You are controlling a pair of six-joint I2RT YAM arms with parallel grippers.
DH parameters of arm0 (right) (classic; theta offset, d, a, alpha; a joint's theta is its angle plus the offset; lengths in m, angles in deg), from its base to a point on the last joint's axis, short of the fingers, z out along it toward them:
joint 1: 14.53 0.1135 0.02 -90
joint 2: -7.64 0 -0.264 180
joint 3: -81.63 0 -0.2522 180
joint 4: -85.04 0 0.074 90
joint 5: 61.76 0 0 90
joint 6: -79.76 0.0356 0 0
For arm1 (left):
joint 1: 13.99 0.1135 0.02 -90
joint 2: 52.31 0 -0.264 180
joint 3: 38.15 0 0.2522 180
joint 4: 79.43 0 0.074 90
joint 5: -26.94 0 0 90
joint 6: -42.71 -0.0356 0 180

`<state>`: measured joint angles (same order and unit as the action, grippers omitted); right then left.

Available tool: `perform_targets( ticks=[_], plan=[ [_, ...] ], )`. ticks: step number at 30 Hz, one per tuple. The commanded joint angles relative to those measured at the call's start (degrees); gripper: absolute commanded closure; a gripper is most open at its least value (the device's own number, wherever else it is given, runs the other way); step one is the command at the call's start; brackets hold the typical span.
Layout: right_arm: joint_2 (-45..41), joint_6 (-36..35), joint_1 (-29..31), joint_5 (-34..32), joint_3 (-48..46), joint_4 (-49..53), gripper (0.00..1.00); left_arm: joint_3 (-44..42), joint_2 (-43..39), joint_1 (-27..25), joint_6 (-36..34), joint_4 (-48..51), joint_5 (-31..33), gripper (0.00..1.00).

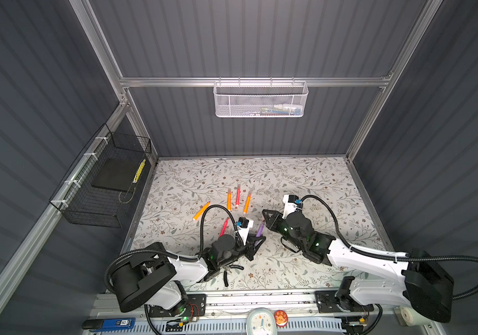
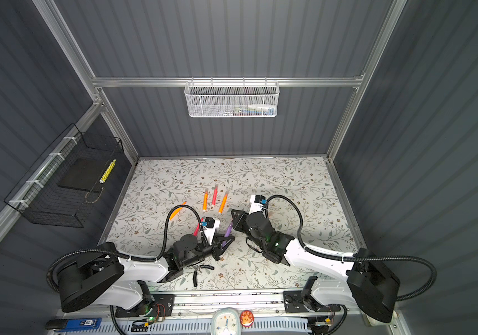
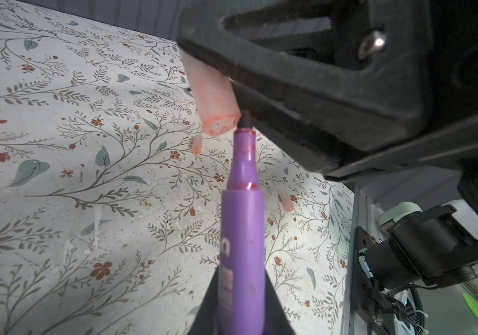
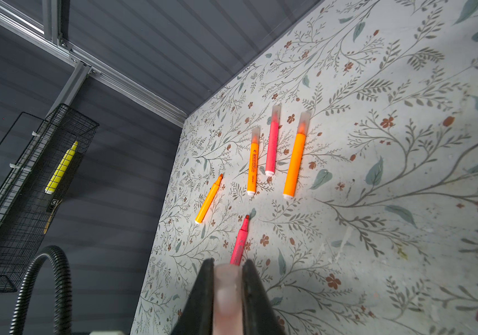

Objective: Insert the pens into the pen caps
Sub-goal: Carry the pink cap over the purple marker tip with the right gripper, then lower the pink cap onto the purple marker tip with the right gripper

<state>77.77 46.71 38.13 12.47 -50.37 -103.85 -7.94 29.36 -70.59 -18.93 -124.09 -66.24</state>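
**Floral bench: purple pen tip meeting a held cap**

Floral-patterned bench (image 1: 304, 179) is carrying the work inside a grey-walled cell. The left tool (image 3: 240, 293) is clamping the purple pen (image 3: 242, 220) by its barrel, jaws closed on it, and is pointing the dark tip toward the right tool (image 4: 229, 278). That tool is pinching a pen cap (image 3: 214, 98) between closed jaws. In the left wrist view the cap's open end is sitting just beside the pen's tip, touching or nearly so, and not yet over it. The cap is showing as translucent pale pink, with red ink smears round its rim. The pen's purple neck is also showing red stains. Two loose caps (image 3: 197, 144) are lying on the bench beyond. In the right wrist view three capped pens (image 4: 272, 145) are lying side by side. An orange pen (image 4: 209, 200) and a pink-red pen (image 4: 239, 243) are lying uncapped near them.
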Motion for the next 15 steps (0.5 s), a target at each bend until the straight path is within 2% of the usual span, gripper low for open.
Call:
perform_targets(
  ticks=[1,15],
  plan=[
    [-0.87,-0.71,0.33,-0.84,1.52,0.22,0.98,0.08,0.33,-0.07,0.56,-1.26,0.28,1.00],
    [-0.34,-0.25,0.59,1.20,0.93,-1.25,0.99,1.26,1.27,-0.08,1.43,-0.64,1.08,1.00]
  ],
)
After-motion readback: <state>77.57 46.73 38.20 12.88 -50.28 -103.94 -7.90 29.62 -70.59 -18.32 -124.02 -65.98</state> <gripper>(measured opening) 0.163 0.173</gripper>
